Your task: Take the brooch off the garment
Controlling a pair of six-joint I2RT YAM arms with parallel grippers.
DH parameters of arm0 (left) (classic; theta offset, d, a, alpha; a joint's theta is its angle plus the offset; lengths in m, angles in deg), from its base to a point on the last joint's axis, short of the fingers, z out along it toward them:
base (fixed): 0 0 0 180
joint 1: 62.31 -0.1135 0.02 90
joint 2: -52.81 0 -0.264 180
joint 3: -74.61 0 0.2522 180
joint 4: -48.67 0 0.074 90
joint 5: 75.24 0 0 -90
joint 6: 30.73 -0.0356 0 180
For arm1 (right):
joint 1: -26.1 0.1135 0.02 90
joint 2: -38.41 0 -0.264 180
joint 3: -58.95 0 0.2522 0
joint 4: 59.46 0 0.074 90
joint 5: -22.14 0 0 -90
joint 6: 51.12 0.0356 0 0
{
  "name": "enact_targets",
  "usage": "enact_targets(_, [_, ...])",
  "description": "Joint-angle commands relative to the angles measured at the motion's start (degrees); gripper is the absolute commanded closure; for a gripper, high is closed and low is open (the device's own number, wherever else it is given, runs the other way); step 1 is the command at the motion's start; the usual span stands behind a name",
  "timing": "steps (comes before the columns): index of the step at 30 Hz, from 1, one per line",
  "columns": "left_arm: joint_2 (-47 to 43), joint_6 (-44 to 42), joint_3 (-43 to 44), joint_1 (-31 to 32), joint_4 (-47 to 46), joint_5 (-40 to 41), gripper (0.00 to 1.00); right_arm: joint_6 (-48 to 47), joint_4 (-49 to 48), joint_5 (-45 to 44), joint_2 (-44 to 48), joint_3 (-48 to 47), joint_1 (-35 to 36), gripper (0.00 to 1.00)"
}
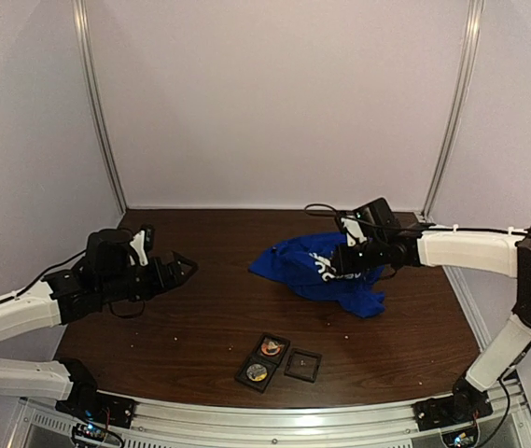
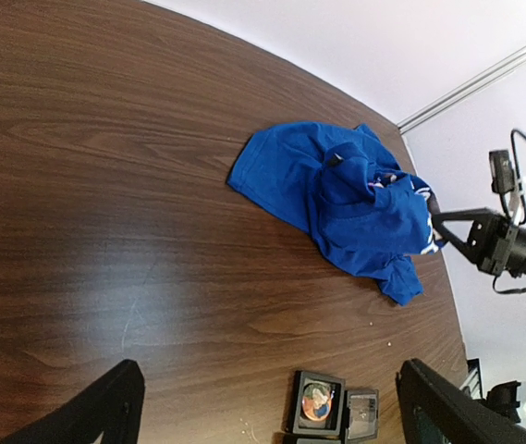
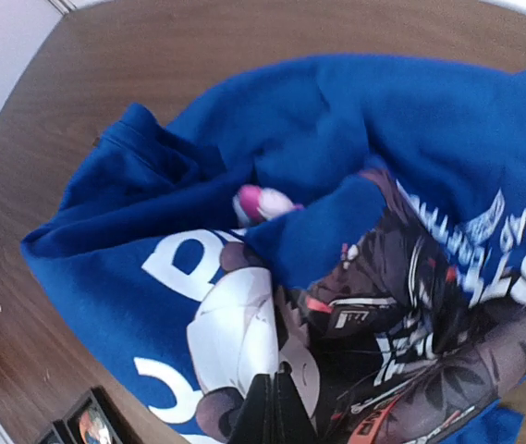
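**A:** Where does the work sit in the overhead view?

**B:** On the dark wooden table (image 1: 200,308). The blue T-shirt (image 1: 298,271) lies heaped right of centre, its long axis running left to right across the frame.

**A:** And your two arms?

**B:** Your right gripper (image 3: 276,407) is at the shirt. Its jaws are pressed together at the bottom edge of its wrist view, tips against the dark print. You cannot tell whether a pinch of cloth sits between them. Your left gripper (image 1: 183,269) hangs spread wide and empty at the left of the overhead view, well apart from the shirt.

**A:** Anything smaller?

**B:** Black trays (image 1: 276,359) sit low in the centre, near the table's front edge. Smallest is what I take for the brooch (image 3: 261,202), pink and white, half tucked under a blue fold. It lies straight up the frame from your closed fingertips, a touch left. The right arm is plainly nearer, so I judge the reach runs forward along its own fingers.
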Motion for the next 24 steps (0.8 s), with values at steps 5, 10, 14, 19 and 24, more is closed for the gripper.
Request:
enact_targets(5, [0.34,-0.97,-1.76,-0.39,-4.39,-3.09,0.03,12.64,-2.21,5.15,9.69,20.35,3.04,1.00])
enact_targets(10, [3.19,0.08,-1.62,-0.30,-8.70,-7.15,0.04,13.25,-0.36,4.45,14.77,21.89,3.29,0.94])
enact_targets(14, [6.22,1.61,-0.38,1.88,-12.08,-8.60,0.05,12.92,1.62,2.99,18.76,19.42,3.38,0.59])
enact_targets(19, [12.54,3.87,2.24,6.03,-15.27,-9.58,0.05,11.40,2.58,1.34,18.29,15.58,4.18,0.32])
enact_targets(24, [17.09,4.94,4.91,9.42,-17.48,-9.44,0.05,11.34,3.13,-3.93,12.98,12.13,4.69,0.24])
